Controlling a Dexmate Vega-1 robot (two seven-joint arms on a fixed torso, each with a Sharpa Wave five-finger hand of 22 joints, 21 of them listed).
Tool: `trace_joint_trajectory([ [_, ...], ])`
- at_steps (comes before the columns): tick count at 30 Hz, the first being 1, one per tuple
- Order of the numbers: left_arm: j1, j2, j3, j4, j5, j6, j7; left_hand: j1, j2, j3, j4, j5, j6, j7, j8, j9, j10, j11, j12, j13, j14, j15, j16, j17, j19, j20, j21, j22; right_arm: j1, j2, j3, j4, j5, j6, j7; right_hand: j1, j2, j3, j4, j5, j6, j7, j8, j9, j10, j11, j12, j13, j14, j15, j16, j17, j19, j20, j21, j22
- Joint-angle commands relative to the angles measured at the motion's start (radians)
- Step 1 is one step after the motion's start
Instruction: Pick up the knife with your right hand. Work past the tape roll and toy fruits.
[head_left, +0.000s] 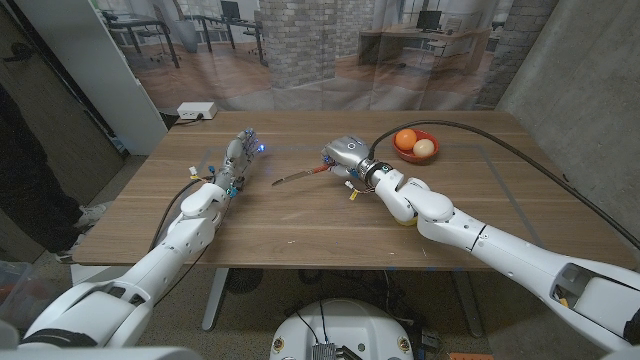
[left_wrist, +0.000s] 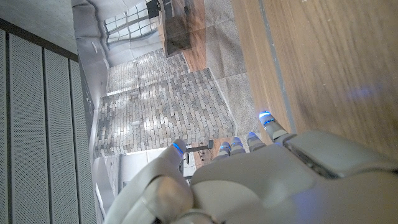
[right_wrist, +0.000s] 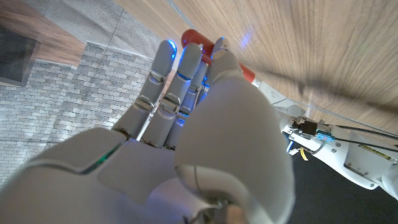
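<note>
A red bowl (head_left: 414, 153) stood toward the far right of the wooden bench (head_left: 300, 215), holding an orange toy fruit (head_left: 405, 139) and a pale, egg-like one (head_left: 425, 148) side by side. The knife (head_left: 296, 177) was near the bench's middle, its blade pointing toward the robot's left and its red handle at the right hand (head_left: 345, 157). That hand lay over the handle end; in the right wrist view the red handle (right_wrist: 198, 38) showed just beyond the fingertips (right_wrist: 166, 52), which were extended close together, and the hand was gripping it. The left hand (head_left: 238, 157) rested well apart on the left side, released, its fingers stretched out and holding nothing. Behind the bench hung a backdrop picturing brick columns and office desks, and a small white box (head_left: 197, 111) sat past the far left corner.
</note>
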Motion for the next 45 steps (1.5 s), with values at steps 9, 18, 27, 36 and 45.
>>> trace_joint_trajectory([
  [9,0.052,0.035,-0.016,-0.08,-0.011,0.008,0.014,-0.002,0.052,0.001,-0.001,0.006,-0.135,0.005,0.002,0.004,-0.128,0.004,0.002,0.004,-0.139,0.005,0.0,0.003,-0.158,-0.001,-0.007,0.004,-0.037,-0.014,0.041,-0.087,-0.014,-0.048,-0.007,0.059,0.064,-0.003,0.005,0.005,0.066,-0.068,0.003,0.009,0.082,-0.077,-0.005,0.009,0.009,-0.03,-0.013,0.016,-0.009,-0.121,0.026,-0.004],
  [18,0.077,0.047,-0.023,-0.113,-0.016,0.008,0.02,-0.001,0.053,0.001,-0.001,0.006,-0.135,0.006,0.002,0.004,-0.128,0.003,0.002,0.004,-0.139,0.005,0.0,0.003,-0.157,-0.001,-0.008,0.004,-0.056,-0.016,0.053,-0.123,-0.026,-0.061,-0.013,0.061,0.065,-0.005,0.006,0.005,0.069,-0.067,0.001,0.011,0.086,-0.075,-0.009,0.012,0.013,-0.03,-0.02,0.025,-0.014,-0.122,0.041,-0.01],
  [27,0.098,0.059,-0.033,-0.14,-0.024,0.005,0.023,-0.001,0.053,0.001,-0.001,0.006,-0.135,0.004,0.002,0.004,-0.129,0.004,0.002,0.004,-0.139,0.004,0.0,0.003,-0.156,0.0,-0.009,0.004,-0.069,-0.017,0.07,-0.147,-0.03,-0.067,-0.021,0.063,0.066,-0.008,0.007,0.006,0.07,-0.068,-0.001,0.011,0.09,-0.075,-0.015,0.013,0.019,-0.03,-0.026,0.032,-0.018,-0.12,0.056,-0.017],
  [36,0.102,0.068,-0.04,-0.135,-0.034,0.003,0.006,-0.001,0.053,0.001,-0.001,0.006,-0.135,0.006,0.002,0.004,-0.128,0.004,0.002,0.004,-0.139,0.005,0.0,0.003,-0.155,0.0,-0.01,0.004,-0.067,-0.002,0.079,-0.151,-0.037,-0.08,-0.031,0.065,0.065,-0.01,0.008,0.006,0.072,-0.068,-0.003,0.011,0.092,-0.076,-0.019,0.016,0.023,-0.03,-0.031,0.038,-0.02,-0.121,0.069,-0.024],
  [45,0.092,0.071,-0.047,-0.105,-0.046,-0.006,-0.027,-0.001,0.053,0.001,-0.001,0.006,-0.135,0.006,0.002,0.004,-0.128,0.004,0.002,0.004,-0.14,0.006,0.0,0.003,-0.155,0.0,-0.011,0.004,-0.056,0.018,0.075,-0.145,-0.048,-0.096,-0.031,0.065,0.064,-0.013,0.009,0.006,0.071,-0.068,-0.005,0.014,0.095,-0.075,-0.022,0.021,0.026,-0.03,-0.037,0.042,-0.027,-0.122,0.082,-0.032],
])
